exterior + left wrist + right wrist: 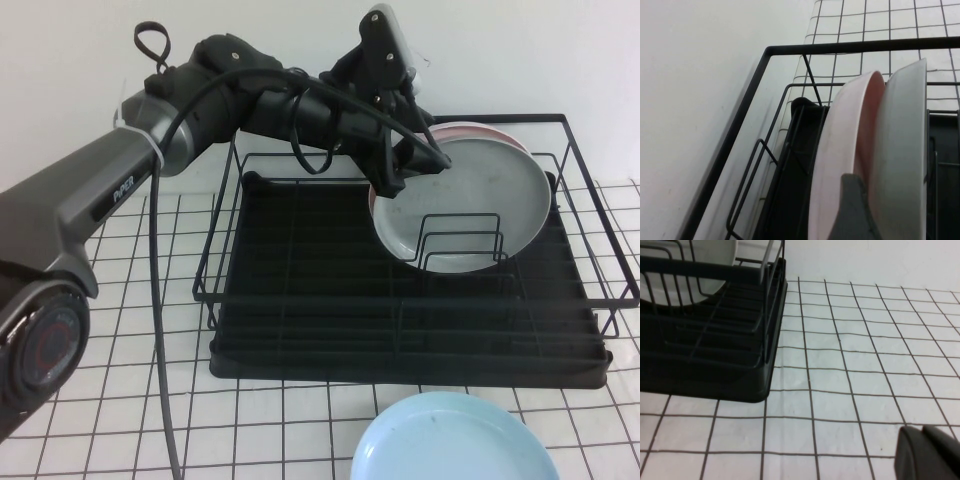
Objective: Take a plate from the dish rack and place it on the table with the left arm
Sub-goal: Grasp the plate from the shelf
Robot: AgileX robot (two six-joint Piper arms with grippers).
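Observation:
The pale grey plate [470, 200] stands on edge in the wire dividers at the back right of the black dish rack [300, 310], with a pink plate [480, 130] close behind it. My left arm reaches over the rack, and my left gripper [410, 170] is open at the grey plate's upper left rim. In the left wrist view one finger [850, 210] sits on the wall side of the pink plate [840, 145]; the other finger is hidden. My right gripper [927, 452] hovers shut over the table [865, 365], right of the rack [715, 355].
A light blue plate [455, 440] lies flat on the gridded table [130, 300] in front of the rack. The rack's tall wire frame [765, 65] surrounds the plates. A white wall stands just behind the rack.

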